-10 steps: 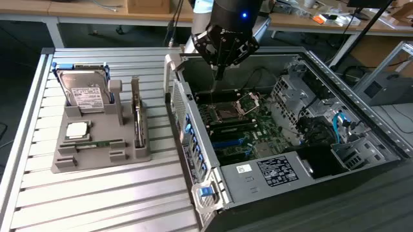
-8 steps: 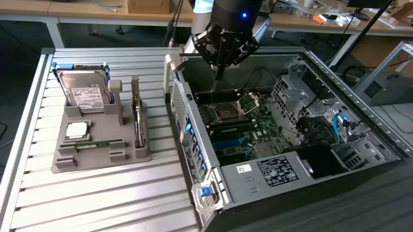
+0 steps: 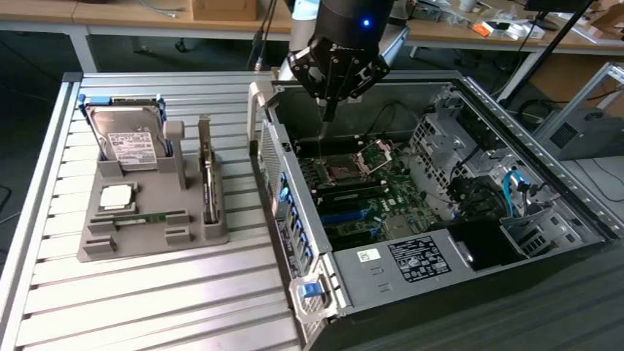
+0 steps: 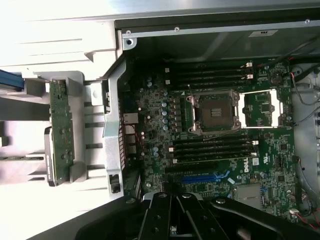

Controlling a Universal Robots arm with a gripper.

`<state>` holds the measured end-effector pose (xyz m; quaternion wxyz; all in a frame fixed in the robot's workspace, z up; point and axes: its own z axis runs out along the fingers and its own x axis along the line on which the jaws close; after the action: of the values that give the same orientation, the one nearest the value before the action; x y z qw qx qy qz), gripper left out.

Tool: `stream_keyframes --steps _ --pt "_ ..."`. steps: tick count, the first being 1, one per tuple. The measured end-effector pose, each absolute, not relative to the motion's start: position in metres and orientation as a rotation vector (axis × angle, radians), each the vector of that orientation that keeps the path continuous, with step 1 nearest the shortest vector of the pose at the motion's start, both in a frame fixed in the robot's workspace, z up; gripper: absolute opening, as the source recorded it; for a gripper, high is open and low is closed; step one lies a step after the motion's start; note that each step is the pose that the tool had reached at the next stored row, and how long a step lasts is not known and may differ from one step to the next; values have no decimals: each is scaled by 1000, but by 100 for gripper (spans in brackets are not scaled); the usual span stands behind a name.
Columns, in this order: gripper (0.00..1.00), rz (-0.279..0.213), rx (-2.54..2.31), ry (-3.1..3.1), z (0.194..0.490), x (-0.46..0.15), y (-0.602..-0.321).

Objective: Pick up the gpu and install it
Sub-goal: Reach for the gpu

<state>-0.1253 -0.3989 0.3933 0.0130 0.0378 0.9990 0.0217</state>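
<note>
The gpu point(image 3: 207, 178) stands on its edge in the grey holder point(image 3: 146, 241), a thin dark card with a metal bracket, on the exterior view's left of the open computer case point(image 3: 487, 146). In the wrist view the gpu point(image 4: 62, 131) appears as a green strip beside the case wall. My gripper point(image 3: 329, 111) hangs over the rear part of the case, above the motherboard point(image 3: 356, 190), with its fingers shut and nothing between them. In the wrist view the gripper point(image 4: 175, 207) sits over the motherboard point(image 4: 215, 130), near a blue slot point(image 4: 200, 177).
The holder also carries a silver hard drive point(image 3: 127, 142), a square processor point(image 3: 116, 196) and a green RAM stick point(image 3: 146, 218). It rests on a ribbed metal table point(image 3: 146, 307). Drive cages and cables point(image 3: 487, 190) fill the case's right side.
</note>
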Motion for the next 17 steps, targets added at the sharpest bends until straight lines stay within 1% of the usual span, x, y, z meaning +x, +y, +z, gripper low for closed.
stream_keyframes --steps 17 --pt "10 68 118 3112 393 -130 -399"
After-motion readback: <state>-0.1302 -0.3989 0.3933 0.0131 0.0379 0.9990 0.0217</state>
